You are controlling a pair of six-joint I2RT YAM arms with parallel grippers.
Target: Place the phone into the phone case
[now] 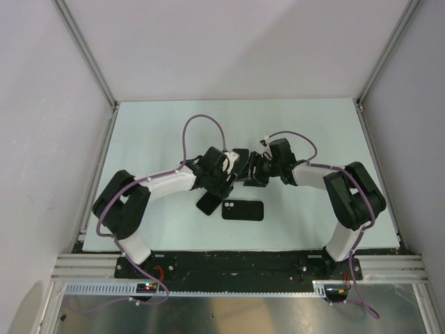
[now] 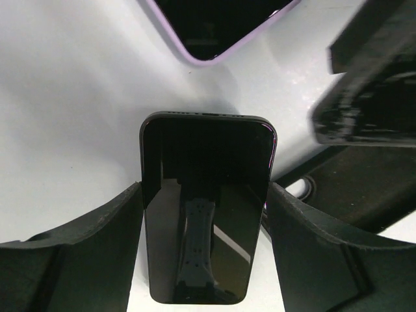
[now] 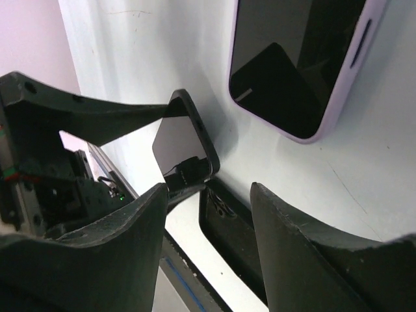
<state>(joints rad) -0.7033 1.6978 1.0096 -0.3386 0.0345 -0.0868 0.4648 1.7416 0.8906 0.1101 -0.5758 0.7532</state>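
Note:
My left gripper (image 2: 205, 195) is shut on the long sides of the phone (image 2: 205, 214), a glossy black slab that mirrors the wrist. From above, the phone (image 1: 206, 203) hangs tilted, with its low end beside the left end of the phone case (image 1: 243, 210). The case is a black rectangle lying flat on the table, with two small holes near its left end. In the right wrist view the phone (image 3: 179, 133) leans over the case's open rim (image 3: 237, 231). My right gripper (image 3: 208, 201) is open with nothing between its fingers, just above the case.
A lilac-rimmed, phone-shaped item (image 3: 299, 58) with a dark glossy face lies flat behind the grippers (image 1: 242, 158). White walls with metal posts enclose the pale table (image 1: 160, 132). Both arms meet at mid-table.

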